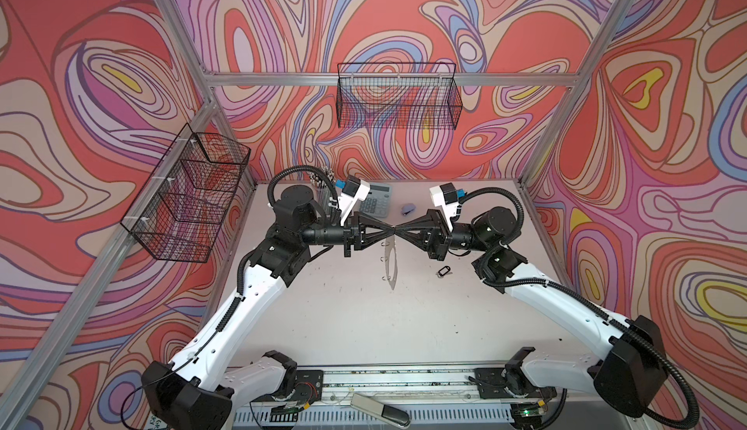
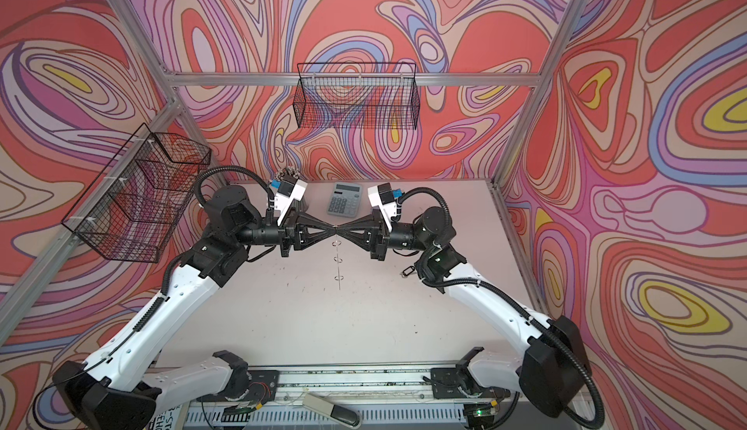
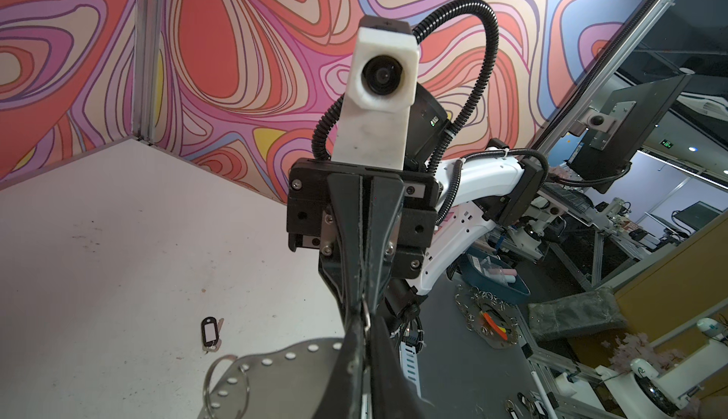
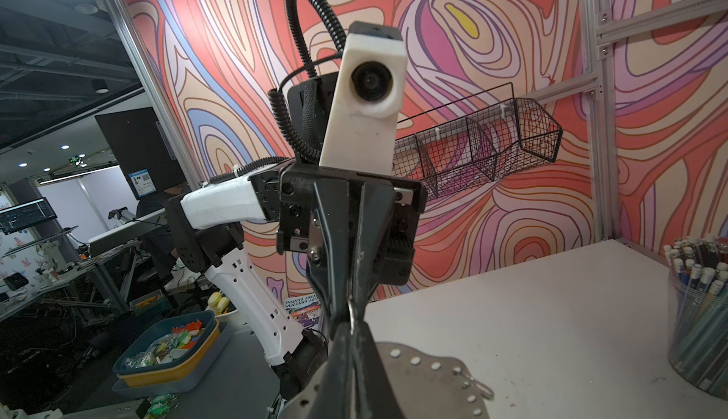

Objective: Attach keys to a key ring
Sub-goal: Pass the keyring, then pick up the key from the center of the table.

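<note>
My left gripper (image 1: 389,230) and right gripper (image 1: 399,230) meet tip to tip above the middle of the table. Both are shut on one small silver wire loop (image 3: 366,314) at the top rim of the key ring (image 3: 275,377). The ring hangs below them as a flat silver-grey oval band with a dotted rim, and is seen nearly edge-on in a top view (image 1: 391,264). Another wire loop (image 3: 224,381) dangles from its rim. The keys (image 1: 443,270), a small silver key on a black tag with a pale window, lie on the table under the right arm, apart from both grippers.
A calculator (image 1: 376,201), a small blue object (image 1: 406,209) and a cup of pens (image 4: 697,318) stand at the back of the table. Wire baskets hang on the back wall (image 1: 398,96) and the left wall (image 1: 190,197). A pedal (image 1: 380,407) lies at the front rail.
</note>
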Controlling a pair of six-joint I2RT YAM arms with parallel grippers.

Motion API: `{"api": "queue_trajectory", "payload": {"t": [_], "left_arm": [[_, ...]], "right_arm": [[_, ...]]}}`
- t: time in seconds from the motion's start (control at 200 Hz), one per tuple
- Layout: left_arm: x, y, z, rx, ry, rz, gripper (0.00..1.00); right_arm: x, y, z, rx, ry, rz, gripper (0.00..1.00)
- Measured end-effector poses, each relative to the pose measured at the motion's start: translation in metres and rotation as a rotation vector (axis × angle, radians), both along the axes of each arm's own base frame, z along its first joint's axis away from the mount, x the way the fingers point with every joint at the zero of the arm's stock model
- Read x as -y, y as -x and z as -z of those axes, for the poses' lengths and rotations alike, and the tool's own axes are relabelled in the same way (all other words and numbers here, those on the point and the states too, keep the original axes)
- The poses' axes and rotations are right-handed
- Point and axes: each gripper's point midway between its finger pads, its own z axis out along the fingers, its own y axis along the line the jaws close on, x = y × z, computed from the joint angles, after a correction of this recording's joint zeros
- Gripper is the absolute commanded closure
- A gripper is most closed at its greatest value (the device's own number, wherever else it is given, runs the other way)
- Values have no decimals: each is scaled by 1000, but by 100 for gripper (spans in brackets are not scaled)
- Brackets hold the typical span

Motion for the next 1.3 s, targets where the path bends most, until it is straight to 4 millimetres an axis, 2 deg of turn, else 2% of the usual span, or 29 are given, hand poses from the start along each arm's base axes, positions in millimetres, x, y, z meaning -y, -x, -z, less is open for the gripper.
{"api": "queue_trajectory", "payload": {"t": [0.451, 0.541, 0.666, 0.826, 0.906, 0.992, 1.102, 1.202, 1.302], "left_arm": [[-1, -2, 3, 12, -15, -17, 100], [-1, -4, 5, 8, -23, -27, 100], [0, -3, 10, -4, -40, -33, 100], [-1, -5, 15, -9, -58, -50, 100], [-2, -6, 15, -3, -59, -63, 100], [-3, -8, 15, 4, -61, -78, 100], [-4, -12, 14, 23, -65, -106, 100], [-5, -13, 16, 27, -73, -121, 100], [-6, -14, 20, 21, -88, -127, 100]], "right_arm": [[0, -1, 2, -5, 6, 7, 100], [0, -4, 3, -11, 11, 23, 75], [6, -12, 1, 3, 18, 114, 61], [30, -23, -11, 33, 22, 314, 59], [40, -31, -9, 32, 47, 413, 59], [49, -45, 4, 0, 99, 520, 59], [61, -68, 37, -74, 205, 656, 59], [77, -86, 78, -153, 320, 783, 60], [96, -100, 129, -245, 456, 889, 60]]}}
